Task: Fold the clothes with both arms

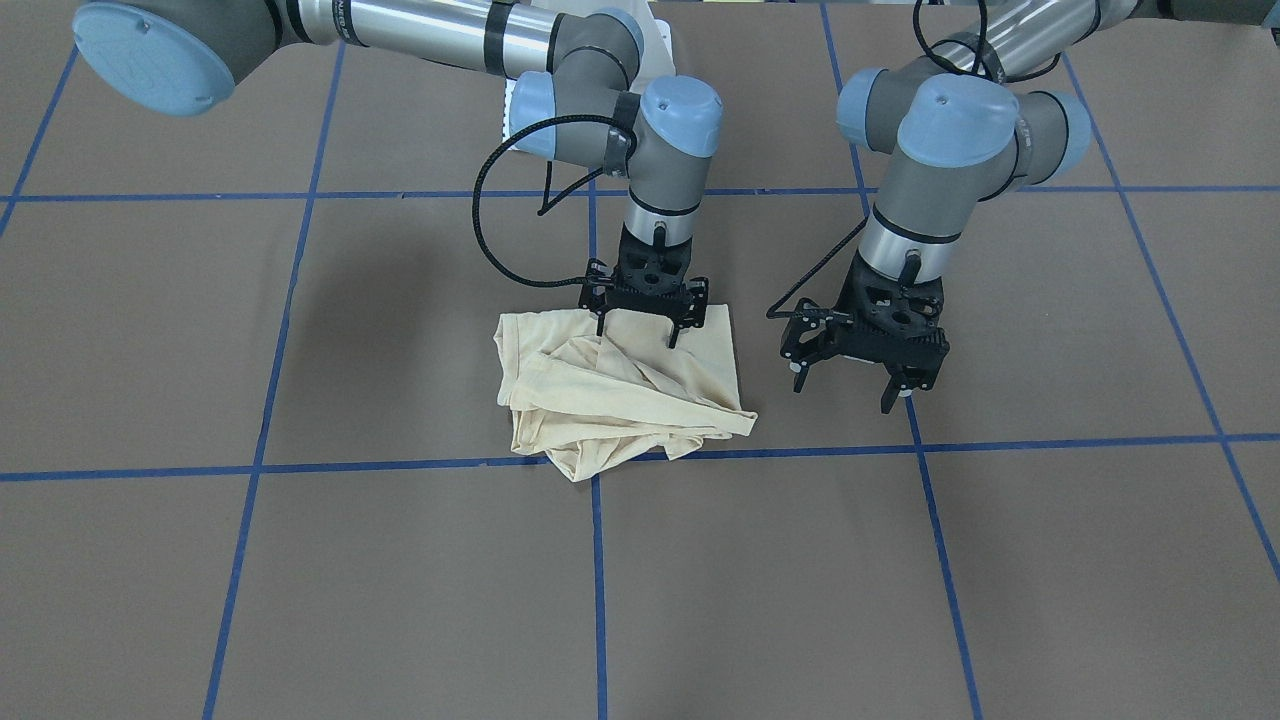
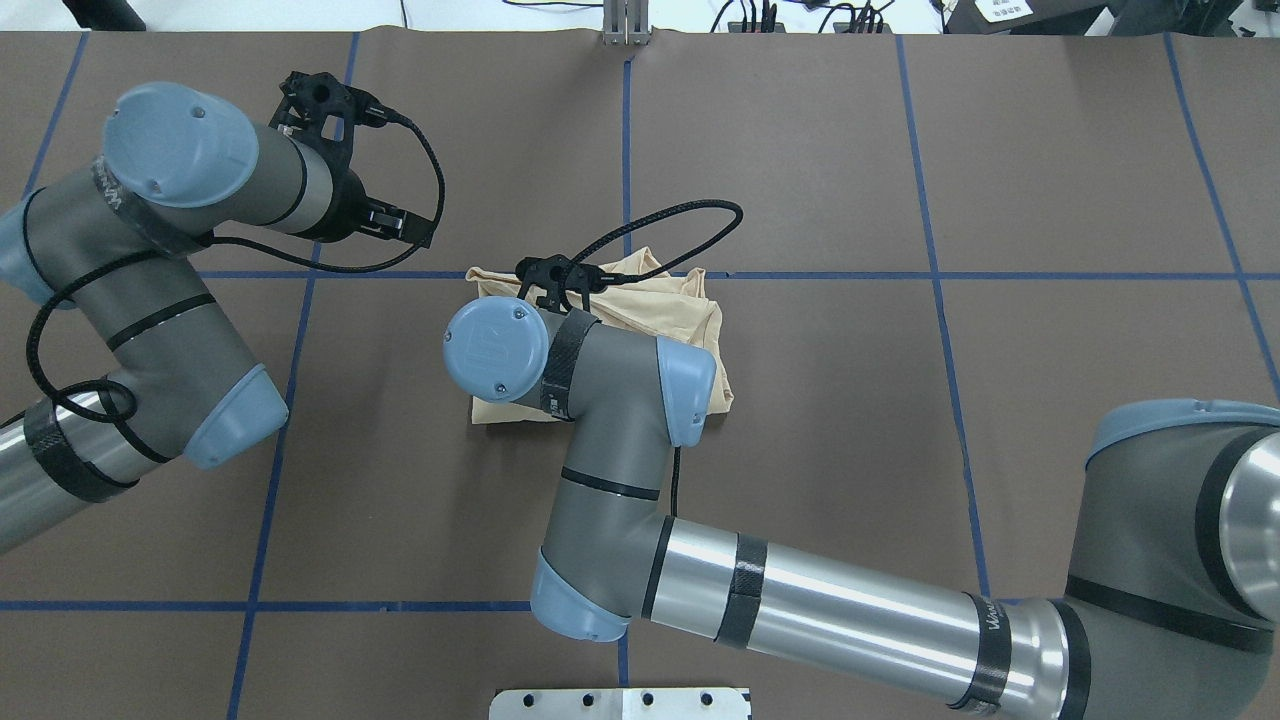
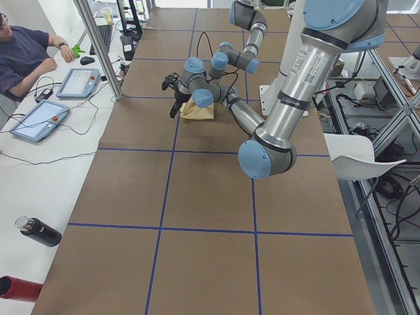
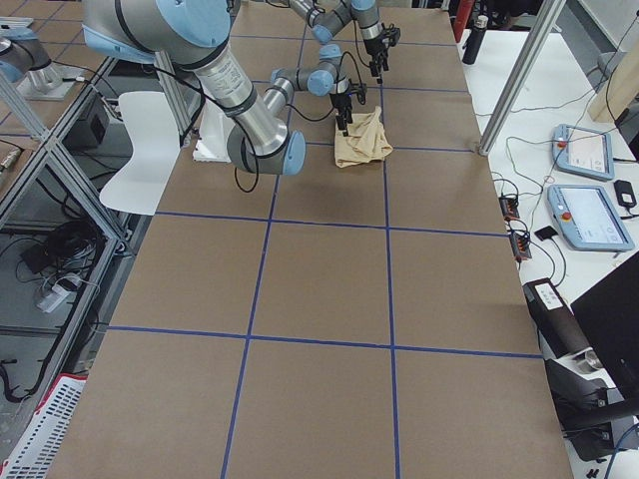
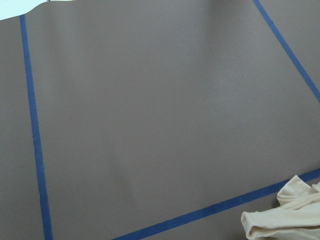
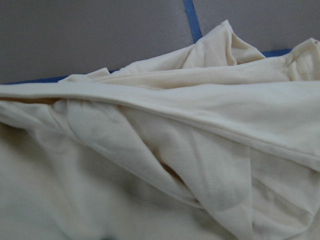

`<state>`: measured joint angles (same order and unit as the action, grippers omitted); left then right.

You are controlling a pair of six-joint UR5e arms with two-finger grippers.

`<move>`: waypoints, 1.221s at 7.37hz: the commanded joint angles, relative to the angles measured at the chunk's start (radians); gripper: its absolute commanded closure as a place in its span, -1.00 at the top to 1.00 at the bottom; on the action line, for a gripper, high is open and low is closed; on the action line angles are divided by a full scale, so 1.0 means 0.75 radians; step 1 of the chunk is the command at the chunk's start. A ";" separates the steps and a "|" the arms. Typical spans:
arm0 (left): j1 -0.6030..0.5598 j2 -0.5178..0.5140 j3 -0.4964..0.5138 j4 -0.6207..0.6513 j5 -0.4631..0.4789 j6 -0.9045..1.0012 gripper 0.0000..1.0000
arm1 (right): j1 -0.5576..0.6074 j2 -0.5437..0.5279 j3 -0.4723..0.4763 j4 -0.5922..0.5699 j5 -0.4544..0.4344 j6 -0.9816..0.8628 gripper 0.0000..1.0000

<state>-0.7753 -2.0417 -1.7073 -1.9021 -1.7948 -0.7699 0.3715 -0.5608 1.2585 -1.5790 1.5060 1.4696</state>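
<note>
- The table [image 1: 300,580] is covered in brown paper marked into squares by blue tape; one blue tape line [image 1: 300,468] runs across it from side to side.
- The pale cream T-shirt [image 1: 620,390] lies in a loosely folded, rumpled bundle at a crossing of the tape lines, and its edge farthest from the robot laps over that line.
- The bundle is a little longer across the table than from front to back. Neck and hem cannot be told apart and no print shows.
- A long folded ridge runs slantwise over the top and ends in a pointed corner on the robot's left side.
- The left gripper [image 1: 842,393] hangs over bare paper just beside that corner, fingers spread wide, holding nothing.
- The right gripper [image 1: 637,337] points straight down over the part of the shirt nearest the robot. Its fingers are spread with no cloth between them; whether the tips touch the cloth cannot be told.
- Beyond them the left arm [image 1: 940,150] and the right arm [image 1: 660,150] reach in from the robot's base.
</note>
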 commanded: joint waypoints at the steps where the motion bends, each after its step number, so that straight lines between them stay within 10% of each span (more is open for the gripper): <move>1: 0.001 0.000 0.000 0.000 0.000 0.000 1.00 | 0.000 0.001 -0.023 0.009 -0.053 -0.012 0.21; 3: -0.001 0.002 0.000 0.000 0.000 0.000 1.00 | 0.042 0.001 -0.025 0.011 -0.097 -0.067 -0.23; 7: -0.001 0.006 -0.006 0.000 0.002 -0.002 1.00 | 0.269 0.007 -0.227 0.304 -0.098 -0.319 -0.21; 9: 0.001 0.008 -0.020 0.000 0.000 -0.002 1.00 | 0.337 0.078 -0.232 0.314 -0.009 -0.337 0.09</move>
<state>-0.7751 -2.0368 -1.7148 -1.9022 -1.7942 -0.7715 0.5900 -0.5334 1.0964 -1.3622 1.4516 1.2281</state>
